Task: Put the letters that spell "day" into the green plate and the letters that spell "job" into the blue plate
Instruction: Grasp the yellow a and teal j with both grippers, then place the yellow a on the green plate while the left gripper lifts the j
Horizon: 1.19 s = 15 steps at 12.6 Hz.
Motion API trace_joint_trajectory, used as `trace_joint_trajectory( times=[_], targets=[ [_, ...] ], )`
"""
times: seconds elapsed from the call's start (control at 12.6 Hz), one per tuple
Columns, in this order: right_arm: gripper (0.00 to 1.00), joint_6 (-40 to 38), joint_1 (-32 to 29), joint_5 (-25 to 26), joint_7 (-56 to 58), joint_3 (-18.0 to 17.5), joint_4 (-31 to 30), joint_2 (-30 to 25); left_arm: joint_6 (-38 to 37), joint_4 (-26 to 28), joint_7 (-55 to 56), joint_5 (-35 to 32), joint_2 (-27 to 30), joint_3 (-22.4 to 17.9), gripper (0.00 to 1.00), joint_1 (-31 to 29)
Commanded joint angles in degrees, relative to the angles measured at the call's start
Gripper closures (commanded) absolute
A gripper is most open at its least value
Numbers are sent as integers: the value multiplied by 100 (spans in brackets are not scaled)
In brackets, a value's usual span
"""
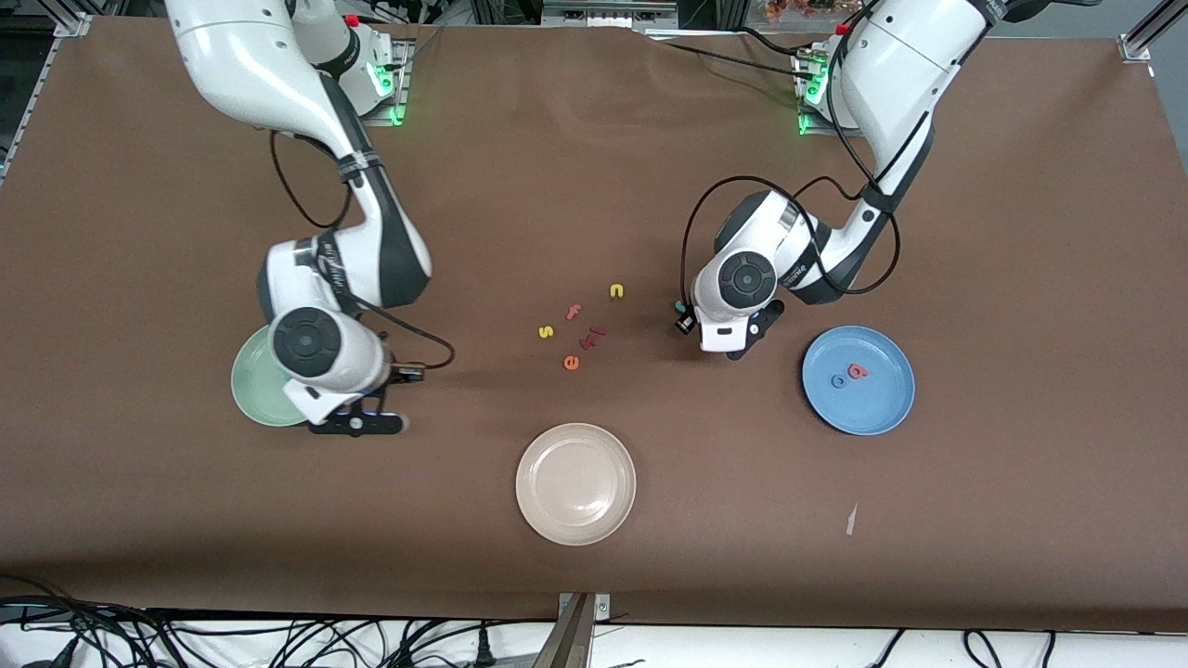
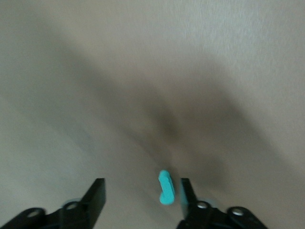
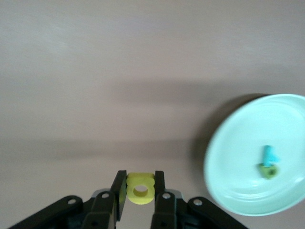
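The right gripper (image 3: pixel 140 191) is over the table (image 1: pixel 594 186) just beside the green plate (image 1: pixel 255 390), at the right arm's end. In the front view its wrist hides the fingers and part of the plate; only the right wrist view shows them pressed onto a yellow d (image 3: pixel 140 187), pinching it clear of the plate. That view also shows what the front view hides: a teal y (image 3: pixel 270 153) and an olive a (image 3: pixel 269 171) lying in the green plate, touching each other.

The left gripper (image 2: pixel 142 198) is low over bare table between the loose letters and the blue plate (image 1: pixel 882 408). The front view shows only its wrist and a speck of teal at its edge. The left wrist view shows the fingers spread, with a teal j (image 2: pixel 166 188) upright between them, right against one finger (image 2: pixel 185 193) and apart from the other; whether it touches that finger I cannot tell.

In the blue plate lie a blue o (image 1: pixel 838 381) and a pink b (image 1: pixel 859 371), side by side, seen in the front view alone.

Mid-table lie a yellow n (image 1: pixel 616 291), a pink f (image 1: pixel 574 312), a yellow s (image 1: pixel 546 331), an orange e (image 1: pixel 571 363) and two dark red pieces (image 1: pixel 592 337). A beige plate (image 1: pixel 575 483) sits nearer the front camera than these, with nothing in it
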State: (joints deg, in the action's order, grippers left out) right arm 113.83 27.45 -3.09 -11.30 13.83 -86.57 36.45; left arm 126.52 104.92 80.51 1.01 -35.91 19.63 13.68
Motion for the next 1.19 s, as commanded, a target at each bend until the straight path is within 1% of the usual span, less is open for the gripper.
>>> trace_joint_trajectory(
  times=[0.0,0.08,0.16,0.24,0.4,0.47,0.55,0.63,0.79,0.95,1.11],
  targets=[
    [96,779,68,-25,696,338,-1430,-805,206,134,61,259,23,6,38,12],
    [96,1112,68,-33,1134,488,-1764,-893,206,143,52,259,-12,6,43,12],
    [96,1507,59,-68,1443,620,-2098,-981,206,134,52,259,-65,6,47,21],
    [96,1772,41,-147,1724,725,-2362,-1052,215,125,43,259,-82,6,47,56],
    [96,1879,24,-497,2366,910,-2487,-1053,224,117,43,268,-91,6,48,56],
    [94,2028,-20,-725,2647,920,-2601,-1044,224,82,43,268,-126,6,48,56],
    [71,2212,-38,-762,2868,911,-2689,-1026,224,64,52,268,-127,6,48,56],
    [1,2196,-38,-789,2896,920,-2655,-1026,224,64,43,268,-127,15,48,56],
    [0,2065,-38,-789,2835,911,-2550,-1044,224,64,43,268,-144,6,51,65],
    [0,1758,-46,-798,2835,911,-2366,-1035,416,81,43,268,-188,6,52,65],
    [0,1686,-47,-807,2817,911,-2295,-1035,426,73,52,268,-223,6,54,100]
  ],
)
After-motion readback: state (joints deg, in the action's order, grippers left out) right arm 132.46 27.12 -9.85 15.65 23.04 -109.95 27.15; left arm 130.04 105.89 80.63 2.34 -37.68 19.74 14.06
